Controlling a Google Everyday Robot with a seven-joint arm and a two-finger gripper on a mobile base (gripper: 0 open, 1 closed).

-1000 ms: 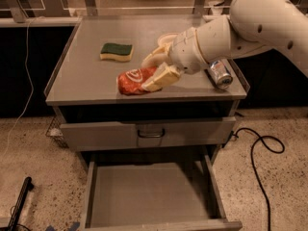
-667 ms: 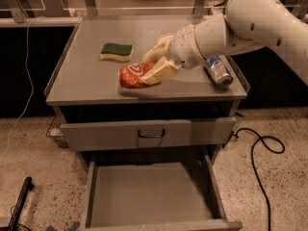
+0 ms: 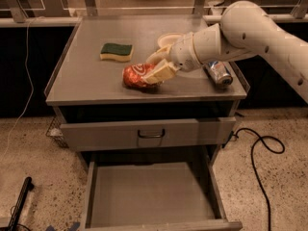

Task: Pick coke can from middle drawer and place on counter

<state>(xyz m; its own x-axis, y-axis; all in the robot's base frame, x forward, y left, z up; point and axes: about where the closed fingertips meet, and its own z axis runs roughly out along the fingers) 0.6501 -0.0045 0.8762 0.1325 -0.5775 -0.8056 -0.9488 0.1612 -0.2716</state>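
The coke can (image 3: 135,76) is red-orange with white lettering and lies tilted on its side on the grey counter (image 3: 84,78), near the counter's front middle. My gripper (image 3: 154,67) reaches in from the right and its cream fingers (image 3: 162,72) are closed around the can's right end. The middle drawer (image 3: 149,194) is pulled out below, and its flat grey floor is bare.
A green and yellow sponge (image 3: 116,52) lies on the counter to the back left of the can. A blue and silver can (image 3: 219,73) lies near the counter's right rim. A closed drawer front with a dark handle (image 3: 151,134) sits above the open drawer. A black cable (image 3: 262,146) lies on the floor at the right.
The can has dropped slightly and now rests on the counter, still in the gripper. The arm has shifted a little; the sponge and the other can have not moved.
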